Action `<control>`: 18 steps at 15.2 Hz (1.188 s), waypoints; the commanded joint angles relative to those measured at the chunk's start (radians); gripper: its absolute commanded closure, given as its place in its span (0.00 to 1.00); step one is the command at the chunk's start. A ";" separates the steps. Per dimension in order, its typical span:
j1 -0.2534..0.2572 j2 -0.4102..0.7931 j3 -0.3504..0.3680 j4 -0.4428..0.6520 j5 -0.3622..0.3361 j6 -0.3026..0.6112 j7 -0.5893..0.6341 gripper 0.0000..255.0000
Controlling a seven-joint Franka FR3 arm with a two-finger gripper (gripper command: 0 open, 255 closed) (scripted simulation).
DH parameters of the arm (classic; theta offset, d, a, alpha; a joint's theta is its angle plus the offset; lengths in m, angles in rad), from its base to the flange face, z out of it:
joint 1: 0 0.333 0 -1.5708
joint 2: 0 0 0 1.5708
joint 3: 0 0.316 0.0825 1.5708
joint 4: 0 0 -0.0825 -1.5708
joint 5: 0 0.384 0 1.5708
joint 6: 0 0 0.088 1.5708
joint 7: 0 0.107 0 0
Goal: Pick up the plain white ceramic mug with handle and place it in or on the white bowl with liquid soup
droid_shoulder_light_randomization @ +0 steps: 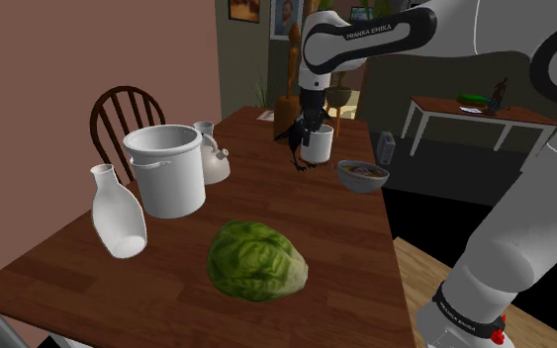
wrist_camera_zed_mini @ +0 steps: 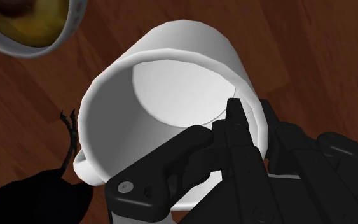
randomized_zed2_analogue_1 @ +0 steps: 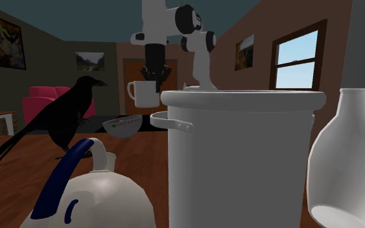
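My black gripper (droid_shoulder_light_randomization: 314,129) is shut on the rim of a plain white mug (droid_shoulder_light_randomization: 318,146), one finger inside the cup and one outside. The mug (randomized_zed2_analogue_1: 145,94) hangs above the wooden table, its handle toward the second exterior view's left. In the wrist view the mug (wrist_camera_zed_mini: 171,70) is open toward the camera and empty, clasped by the gripper (wrist_camera_zed_mini: 250,113). The white bowl of yellowish soup (droid_shoulder_light_randomization: 363,175) sits on the table to the shoulder view's right of the mug, apart from it. The bowl (randomized_zed2_analogue_1: 122,125) (wrist_camera_zed_mini: 25,25) lies lower than the mug.
A black crow figure (droid_shoulder_light_randomization: 294,140) (randomized_zed2_analogue_1: 64,120) stands right beside the mug. A big white pot (droid_shoulder_light_randomization: 167,168), a kettle (droid_shoulder_light_randomization: 212,158), a white bottle (droid_shoulder_light_randomization: 116,213) and a lettuce head (droid_shoulder_light_randomization: 256,259) occupy the nearer table. The table edge (droid_shoulder_light_randomization: 390,237) runs just past the bowl.
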 commanded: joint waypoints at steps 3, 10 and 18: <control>-0.041 -0.053 -0.051 -0.050 -0.002 -0.002 -0.094 1.00; -0.113 -0.112 -0.150 -0.102 -0.022 -0.006 -0.259 1.00; -0.182 -0.121 -0.250 -0.114 -0.046 0.000 -0.419 1.00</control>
